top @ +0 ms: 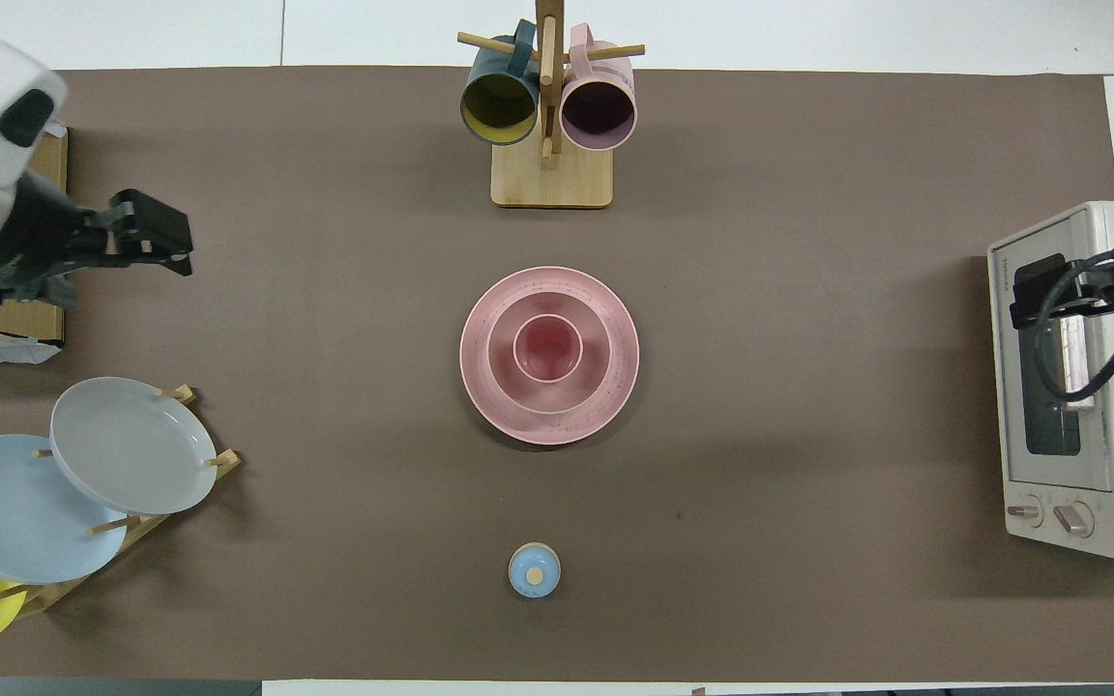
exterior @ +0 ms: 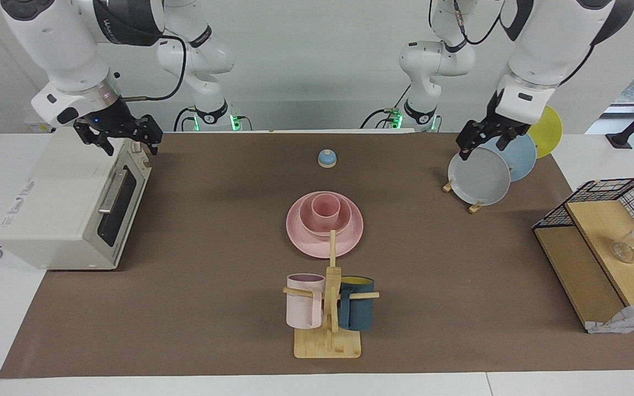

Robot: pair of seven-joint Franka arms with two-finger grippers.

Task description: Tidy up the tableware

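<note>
Three pink pieces sit nested mid-tabletop: cup (exterior: 325, 208) in bowl (exterior: 344, 215) on plate (exterior: 301, 236), at 6 o'clock of the mug rack (top: 550, 174). Stacking looks done. Left gripper (exterior: 485, 140) moves beside the dish rack (exterior: 476, 206) and right gripper (exterior: 121, 135) over the oven (exterior: 64, 203) waits, fingers spread.

At the middle of the brown mat (exterior: 185, 275), the pale-pink cup (exterior: 325, 208) sits inside the pink bowl (exterior: 344, 216), which sits on the pink plate (exterior: 300, 234). A wooden mug tree (exterior: 330, 330) with a pink mug (exterior: 304, 301) and a dark-teal mug (exterior: 356, 309) stands farther from the robots. The right gripper (exterior: 120, 133) hangs over the toaster oven (exterior: 64, 203); the left gripper (exterior: 485, 140) moves beside the racked grey plate (exterior: 479, 179). Only the right arm waits.
</note>
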